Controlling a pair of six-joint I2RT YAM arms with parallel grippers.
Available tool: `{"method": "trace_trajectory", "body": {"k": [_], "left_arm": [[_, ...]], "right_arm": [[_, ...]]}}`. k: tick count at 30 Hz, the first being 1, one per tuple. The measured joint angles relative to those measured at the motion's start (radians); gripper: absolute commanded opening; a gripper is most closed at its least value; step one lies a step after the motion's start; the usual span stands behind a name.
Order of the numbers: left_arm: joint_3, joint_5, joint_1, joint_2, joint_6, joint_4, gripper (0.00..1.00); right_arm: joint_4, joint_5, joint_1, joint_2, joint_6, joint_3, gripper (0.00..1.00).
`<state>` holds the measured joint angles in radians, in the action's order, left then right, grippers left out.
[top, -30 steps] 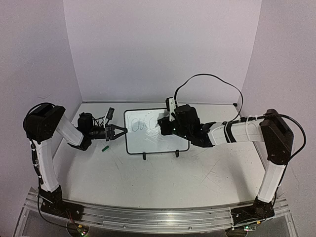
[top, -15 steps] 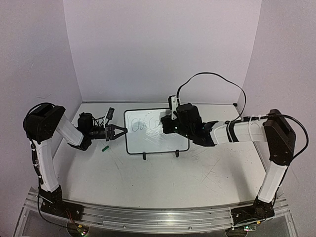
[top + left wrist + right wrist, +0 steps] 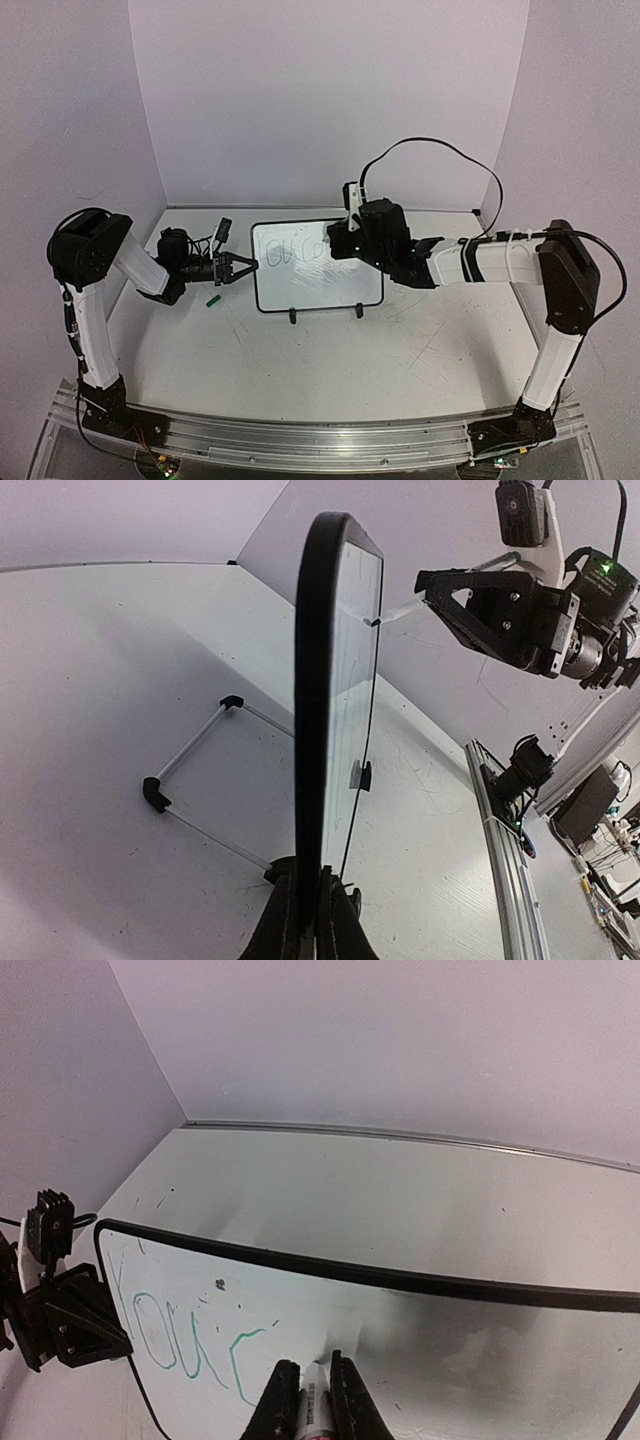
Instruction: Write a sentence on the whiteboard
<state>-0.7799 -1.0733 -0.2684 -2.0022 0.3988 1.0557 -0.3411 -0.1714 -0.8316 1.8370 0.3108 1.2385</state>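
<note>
On the white table (image 3: 330, 370), a small green piece (image 3: 212, 298) is seen lying by the left arm, a little apart from the board. Just past it, the whiteboard (image 3: 325, 285) is stood up on its two black feet (image 3: 292, 316) in the middle of the table.

Its left edge is held by the left gripper (image 3: 248, 265). In the left wrist view, the two fingers (image 3: 283, 927) are seen pressed close on both sides of the black frame. A thin wire stand (image 3: 190, 765) is seen behind the board, resting on the table.

A marker (image 3: 318, 1407) is held tight between the jaws of the right gripper (image 3: 312, 1368). Its tip is pressed on the white face, near the top middle.

The sentence (image 3: 185, 1345) is only begun. "You" and a "c" are written in thin teal lines at the top left of the board, and the "c" is just left of the marker tip.

A plain pale wall (image 3: 320, 100) is seen behind it all.
</note>
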Motion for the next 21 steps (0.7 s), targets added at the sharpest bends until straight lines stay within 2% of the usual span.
{"method": "trace_trajectory", "body": {"k": [21], "left_arm": [[0.0, 0.001, 0.0, 0.0, -0.001, -0.001, 0.0]], "right_arm": [[-0.009, 0.032, -0.003, 0.0, 0.031, -0.049, 0.0]]}}
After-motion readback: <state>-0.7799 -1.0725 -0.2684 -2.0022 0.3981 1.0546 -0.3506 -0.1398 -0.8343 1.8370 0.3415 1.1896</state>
